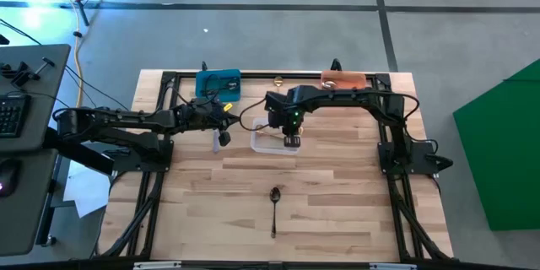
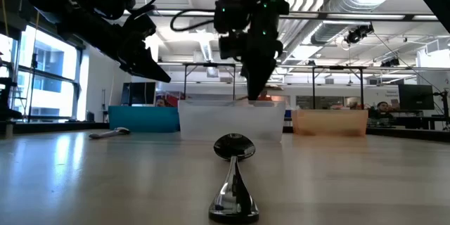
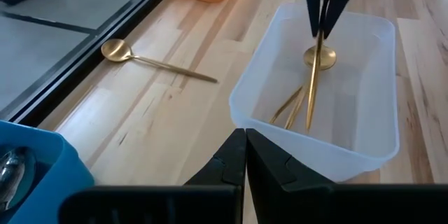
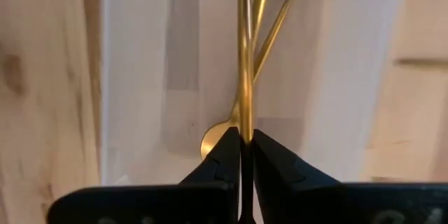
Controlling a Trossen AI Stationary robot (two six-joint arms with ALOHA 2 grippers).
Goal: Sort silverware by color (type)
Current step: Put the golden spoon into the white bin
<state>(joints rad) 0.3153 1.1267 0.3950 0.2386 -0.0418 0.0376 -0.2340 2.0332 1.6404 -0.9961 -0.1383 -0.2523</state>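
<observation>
My right gripper points down into the clear bin and is shut on a gold spoon. Two more gold spoons lie on the bin floor. My left gripper is shut and holds nothing, hovering left of the clear bin, near the blue bin. Another gold spoon lies flat by the table's far edge. A dark spoon lies flat on the near middle of the table. A silver spoon lies on the table beside the clear bin's left wall. My right gripper pinches the gold spoon between its two fingers on the handle, close to the bowl. The fingers come from above, pointing down, along the handle. The spoon hangs almost upright, bowl end up, its handle end down inside the clear bin.
An orange bin stands at the far right and the blue bin at the far left, with a silver spoon inside it. Black frame rails run along the table's sides. Bare wood lies around the dark spoon on the near half.
</observation>
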